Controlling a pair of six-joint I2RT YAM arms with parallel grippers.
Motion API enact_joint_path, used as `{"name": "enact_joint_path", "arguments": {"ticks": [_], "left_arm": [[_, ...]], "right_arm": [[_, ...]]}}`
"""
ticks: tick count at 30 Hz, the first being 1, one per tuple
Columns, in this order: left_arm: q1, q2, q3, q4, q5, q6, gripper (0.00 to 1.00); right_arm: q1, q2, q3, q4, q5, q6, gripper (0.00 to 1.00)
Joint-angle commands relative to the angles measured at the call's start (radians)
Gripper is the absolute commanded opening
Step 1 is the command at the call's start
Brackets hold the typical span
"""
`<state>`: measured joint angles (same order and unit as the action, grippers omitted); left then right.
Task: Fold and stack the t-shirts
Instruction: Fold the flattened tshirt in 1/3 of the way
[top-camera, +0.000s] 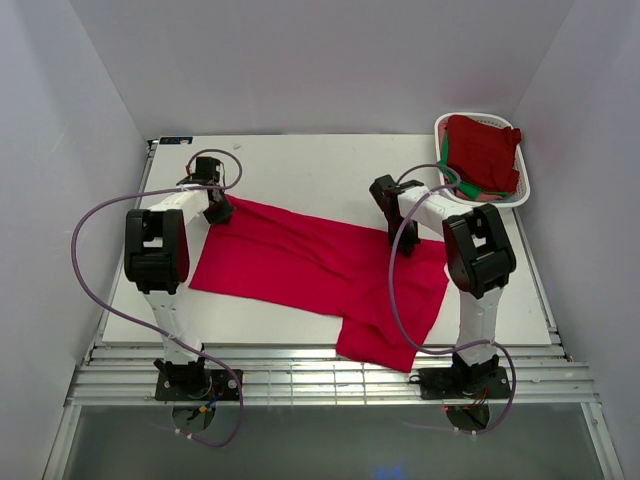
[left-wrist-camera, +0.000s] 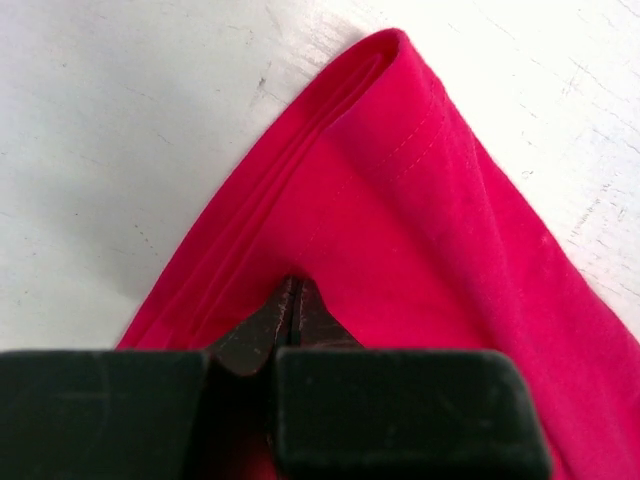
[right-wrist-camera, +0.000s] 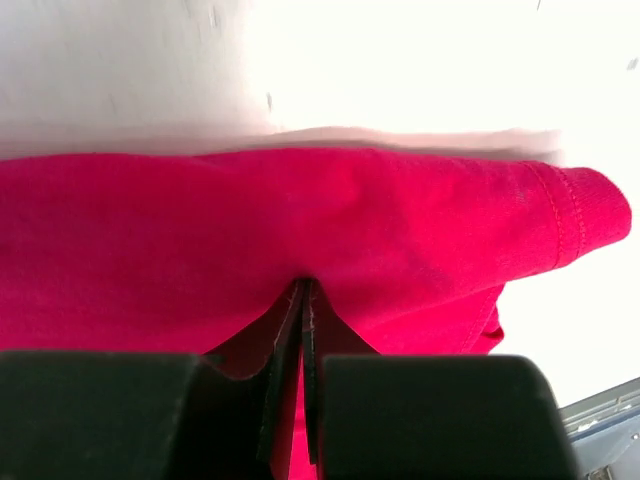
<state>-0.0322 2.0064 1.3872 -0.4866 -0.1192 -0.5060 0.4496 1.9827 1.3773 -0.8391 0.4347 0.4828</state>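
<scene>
Lying on a white table (top-camera: 300, 165) boxed in by pale grey walls (top-camera: 300, 60), a crimson t-shirt (top-camera: 300, 262) sprawls from 10 o'clock to 5 o'clock, reaching the near edge. White slotted basket (top-camera: 532, 192) at 2 o'clock holds dark red t-shirts (top-camera: 485, 150), a green one (top-camera: 463, 186) peeking beneath. Cloth bright, lightly creased, stitched hems showing. Left gripper (left-wrist-camera: 295, 305) pinches its 10 o'clock corner; right gripper (right-wrist-camera: 303, 300) clamps a fold at the 3 o'clock edge, both pairs of jaws together on cloth.
</scene>
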Motion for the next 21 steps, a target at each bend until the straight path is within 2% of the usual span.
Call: {"name": "enact_joint_path", "arguments": {"ticks": [1, 5, 8, 13, 16, 18, 21], "left_arm": [[0.006, 0.043, -0.008, -0.046, -0.086, 0.000, 0.07], [0.012, 0.074, 0.018, -0.066, -0.102, -0.002, 0.07], [0.012, 0.107, 0.064, -0.063, -0.057, 0.007, 0.07], [0.011, 0.182, 0.202, -0.056, 0.016, 0.040, 0.07], [0.011, 0.216, 0.263, -0.056, 0.036, 0.067, 0.07], [0.008, 0.206, 0.282, -0.053, 0.044, 0.081, 0.07], [0.003, 0.151, 0.286, -0.027, 0.050, 0.096, 0.10]], "right_arm": [[-0.046, 0.108, 0.089, 0.048, -0.002, -0.041, 0.08], [-0.097, 0.218, 0.241, 0.028, -0.034, -0.076, 0.08], [-0.129, 0.309, 0.376, 0.026, -0.080, -0.111, 0.08], [-0.166, 0.464, 0.641, 0.009, -0.183, -0.173, 0.08], [-0.178, 0.510, 0.736, 0.020, -0.215, -0.207, 0.08], [-0.178, 0.498, 0.738, 0.050, -0.221, -0.243, 0.08], [-0.177, 0.324, 0.605, 0.213, -0.234, -0.273, 0.08]]}}
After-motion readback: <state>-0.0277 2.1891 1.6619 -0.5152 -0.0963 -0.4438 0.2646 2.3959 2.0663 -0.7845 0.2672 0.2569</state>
